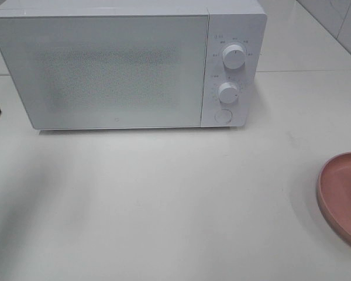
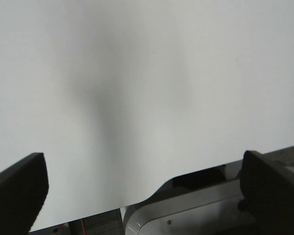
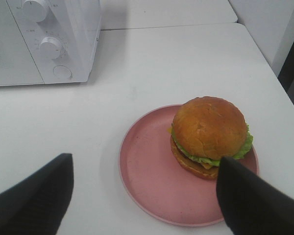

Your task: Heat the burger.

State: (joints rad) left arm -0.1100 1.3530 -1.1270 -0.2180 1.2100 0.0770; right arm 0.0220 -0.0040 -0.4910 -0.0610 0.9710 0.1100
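Observation:
The burger (image 3: 209,134), with a golden-brown bun, green lettuce and a bit of cheese, sits on the far side of a round pink plate (image 3: 152,181) in the right wrist view. My right gripper (image 3: 146,161) hovers open just short of the plate, one dark finger (image 3: 34,200) off to the side and the other (image 3: 255,200) close beside the burger, touching nothing. My left gripper (image 2: 144,161) is open over bare white table, holding nothing. The high view shows just a dark tip of my left gripper at the left edge, and the plate (image 1: 339,196) at the right edge.
A white microwave (image 1: 117,64) stands at the back of the table, its door shut, with two knobs (image 1: 234,57) and a round button (image 1: 223,116) on its right panel. The table's edge and a grey robot base (image 2: 186,210) show below the left gripper.

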